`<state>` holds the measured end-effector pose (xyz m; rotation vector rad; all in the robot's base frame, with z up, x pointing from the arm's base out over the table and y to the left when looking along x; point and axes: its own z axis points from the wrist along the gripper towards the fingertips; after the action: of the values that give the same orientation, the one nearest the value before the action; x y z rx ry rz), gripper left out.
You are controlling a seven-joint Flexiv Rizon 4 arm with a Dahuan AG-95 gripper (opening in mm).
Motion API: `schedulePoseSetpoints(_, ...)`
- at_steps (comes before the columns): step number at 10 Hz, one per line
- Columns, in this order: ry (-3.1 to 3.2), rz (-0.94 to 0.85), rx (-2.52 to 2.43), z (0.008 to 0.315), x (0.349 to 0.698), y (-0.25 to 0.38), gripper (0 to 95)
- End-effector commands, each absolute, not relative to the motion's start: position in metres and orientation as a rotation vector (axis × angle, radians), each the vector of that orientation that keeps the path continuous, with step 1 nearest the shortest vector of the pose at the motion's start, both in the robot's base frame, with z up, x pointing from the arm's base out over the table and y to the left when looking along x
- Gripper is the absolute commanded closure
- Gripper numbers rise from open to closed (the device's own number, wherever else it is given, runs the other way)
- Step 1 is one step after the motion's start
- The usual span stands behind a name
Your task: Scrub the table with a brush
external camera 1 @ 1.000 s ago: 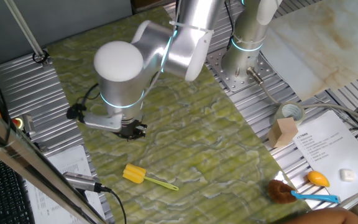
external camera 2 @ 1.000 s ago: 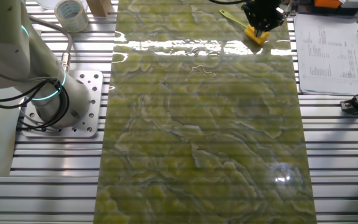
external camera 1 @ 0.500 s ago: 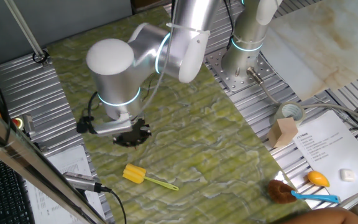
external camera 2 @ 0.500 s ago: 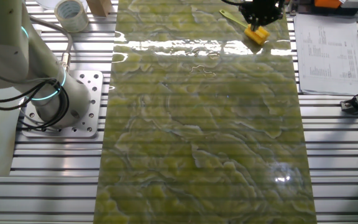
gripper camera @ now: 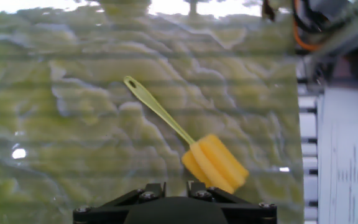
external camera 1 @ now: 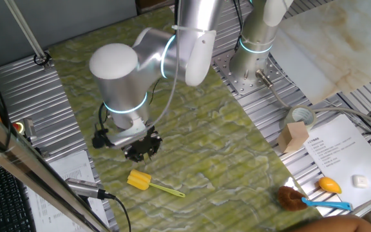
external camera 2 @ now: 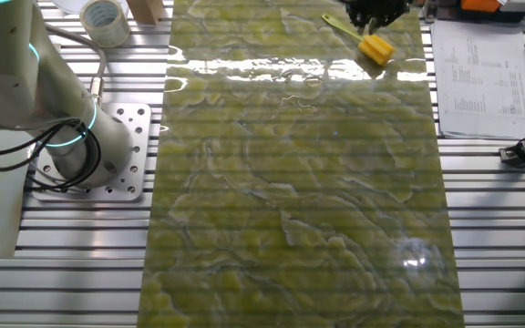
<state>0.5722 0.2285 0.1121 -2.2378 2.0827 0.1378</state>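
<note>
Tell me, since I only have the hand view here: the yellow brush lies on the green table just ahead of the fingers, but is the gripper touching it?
Observer: No. In one fixed view the gripper hangs above the table, apart from the brush, which lies flat.
Operator: What else is near the brush?
Observer: A cable plug rests off the table's edge beside the brush head.
Operator: Is there any other brush around?
Observer: Yes, a brown-bristled brush with a blue handle sits at the table's corner, near a printed sheet.
Operator: Are the fingers open?
Observer: At least slightly; how far, I cannot tell from any view.
</note>
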Motion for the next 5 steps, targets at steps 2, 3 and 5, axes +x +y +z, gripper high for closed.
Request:
schedulePoseSetpoints(2, 1.865, 0.113, -2.431, 0.112, 0.571, 0.231, 76.0)
schedulePoseSetpoints(3, 1.838, 0.124, -2.445, 0.111, 0.571, 0.236, 76.0)
schedulePoseSetpoints(5, 1.851, 0.131, -2.427, 0.105, 0.567, 0.254, 76.0)
